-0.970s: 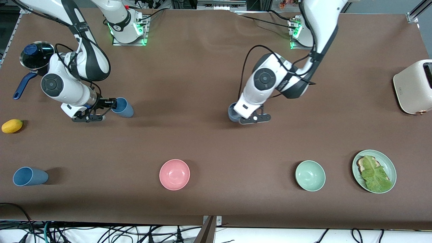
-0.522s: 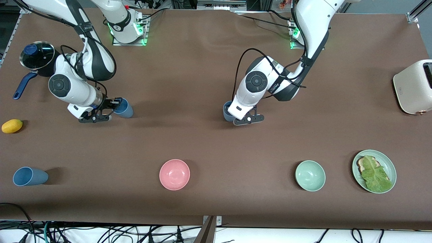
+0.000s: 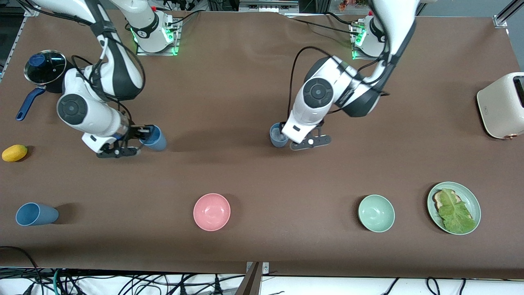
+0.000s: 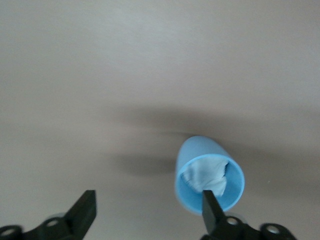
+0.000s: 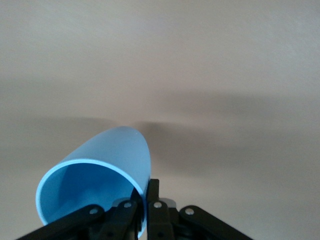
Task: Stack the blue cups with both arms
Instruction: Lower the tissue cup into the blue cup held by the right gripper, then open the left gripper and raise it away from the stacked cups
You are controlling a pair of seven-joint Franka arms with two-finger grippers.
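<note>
My right gripper (image 3: 143,132) is shut on the wall of a medium blue cup (image 3: 155,139), one finger inside the rim and one outside. It holds the cup tilted well above the table. In the right wrist view the cup (image 5: 100,172) fills the space beside my shut gripper (image 5: 145,200). A paler grey-blue cup (image 3: 278,135) with white paper in it stands at mid-table. My left gripper (image 3: 285,136) is open right at it. In the left wrist view one fingertip (image 4: 212,207) overlaps the mouth of this cup (image 4: 200,155), and my gripper (image 4: 149,212) is spread wide. Another blue cup (image 3: 36,214) lies on its side near the front edge.
A pink bowl (image 3: 211,212), a pale green bowl (image 3: 376,213) and a green plate (image 3: 470,196) with toast and lettuce sit nearer the front camera. A toaster (image 3: 501,104) stands at the left arm's end. A lemon (image 3: 14,152) and a lidded pot (image 3: 44,67) are at the right arm's end.
My right gripper has carried the medium blue cup slightly nearer the front camera and toward mid-table. My left arm has shifted by the grey-blue cup, which stays about where it was.
</note>
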